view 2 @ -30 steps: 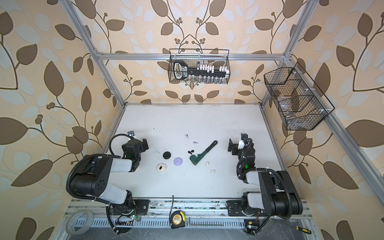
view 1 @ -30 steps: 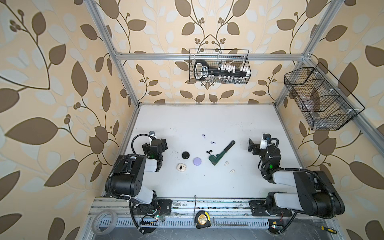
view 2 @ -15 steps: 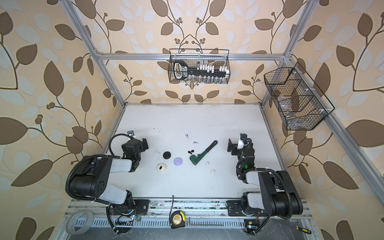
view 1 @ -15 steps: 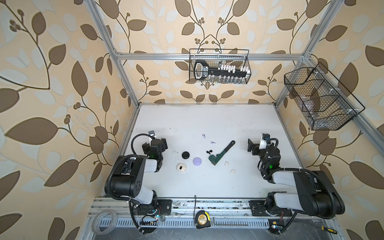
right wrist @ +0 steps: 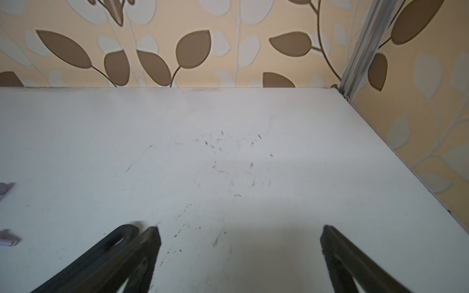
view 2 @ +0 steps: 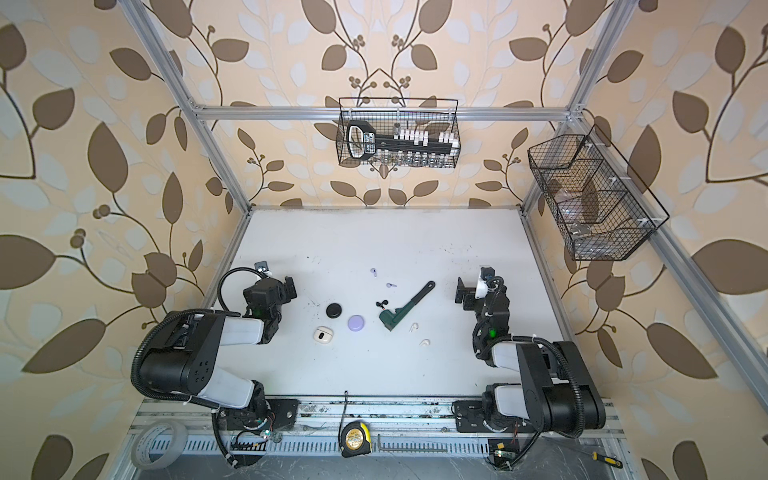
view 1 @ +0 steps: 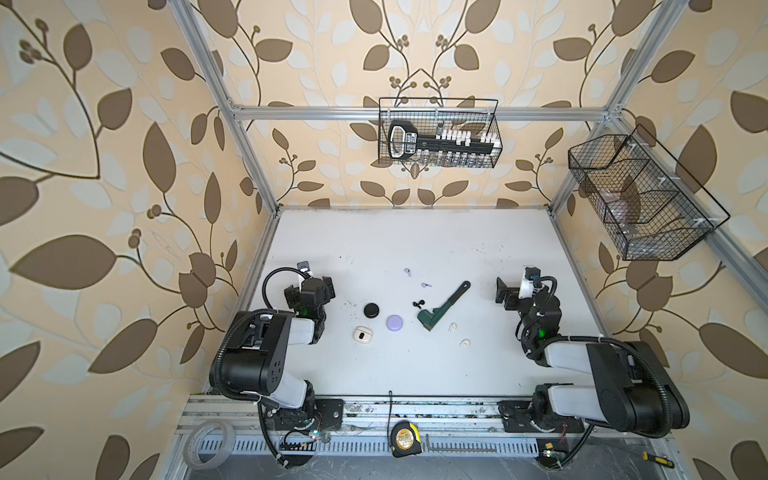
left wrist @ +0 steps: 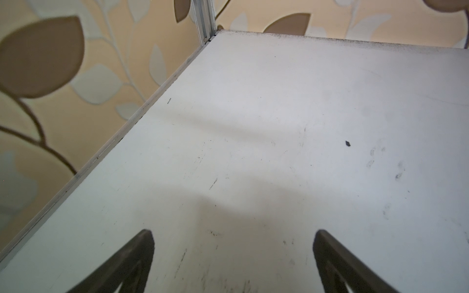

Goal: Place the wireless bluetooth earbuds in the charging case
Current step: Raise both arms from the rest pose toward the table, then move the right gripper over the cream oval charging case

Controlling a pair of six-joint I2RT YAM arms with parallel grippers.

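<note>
Two lilac earbuds (view 1: pixel 407 272) (view 1: pixel 426 285), a pair of black earbuds (view 1: pixel 419 304) and two white earbuds (view 1: pixel 452 327) (view 1: pixel 464 342) lie loose mid-table. Left of them sit three small charging cases: black (view 1: pixel 371 310), lilac (view 1: pixel 394 322) and white (view 1: pixel 362 333). My left gripper (view 1: pixel 311 287) (left wrist: pixel 233 243) is open over bare table, left of the cases. My right gripper (view 1: pixel 508 294) (right wrist: pixel 239 241) is open and empty, right of the earbuds. The right wrist view shows the lilac earbuds (right wrist: pixel 9 241) at its edge.
A long dark green wrench-shaped tool (view 1: pixel 442 307) lies diagonally among the earbuds; its looped end (right wrist: pixel 119 237) is beside one right finger. Wire baskets hang on the back wall (view 1: pixel 438 139) and right wall (view 1: pixel 640 199). A tape measure (view 1: pixel 402 439) and a tape roll (view 1: pixel 210 444) sit on the front rail.
</note>
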